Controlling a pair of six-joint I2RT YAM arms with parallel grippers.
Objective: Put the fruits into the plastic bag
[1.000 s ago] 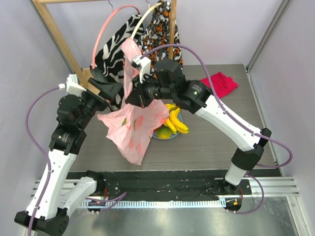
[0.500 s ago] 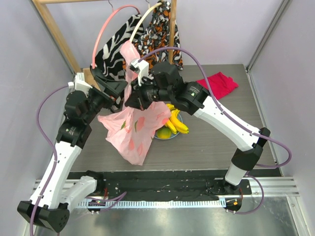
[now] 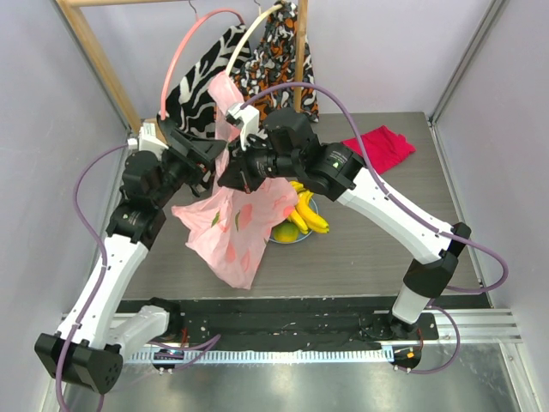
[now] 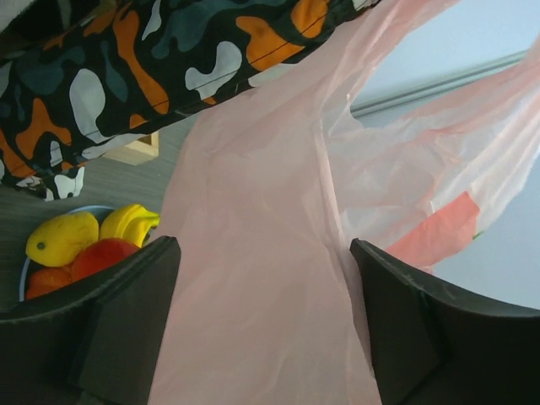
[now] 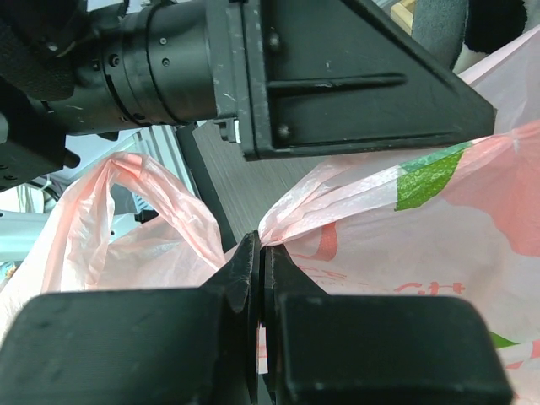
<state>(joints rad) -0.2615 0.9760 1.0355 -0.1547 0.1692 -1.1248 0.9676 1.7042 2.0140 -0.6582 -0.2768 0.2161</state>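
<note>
The pale-pink plastic bag (image 3: pixel 230 230) hangs off the table in mid-air. My right gripper (image 5: pixel 261 253) is shut on a bunched fold near the bag's top (image 5: pixel 337 198). My left gripper (image 4: pixel 263 325) stands open and wide, and the bag's film (image 4: pixel 261 211) fills the gap between its fingers (image 4: pixel 126 321). In the top view it sits right against the bag's upper left edge (image 3: pixel 210 159). The fruits lie together behind the bag: bananas (image 3: pixel 307 210), a green-yellow fruit (image 4: pixel 61 238), a red apple (image 4: pixel 114 257) and an orange (image 4: pixel 46 281).
The fruits rest on a blue plate (image 3: pixel 296 239) at the table's middle. A folded red cloth (image 3: pixel 382 144) lies at the back right. Patterned garments (image 3: pixel 274 51) hang on hangers from a wooden rack (image 3: pixel 99 60) just behind both grippers.
My left arm has swung inward, bringing its gripper against the bag's upper left side. The right arm and the bag it holds have hardly shifted.
</note>
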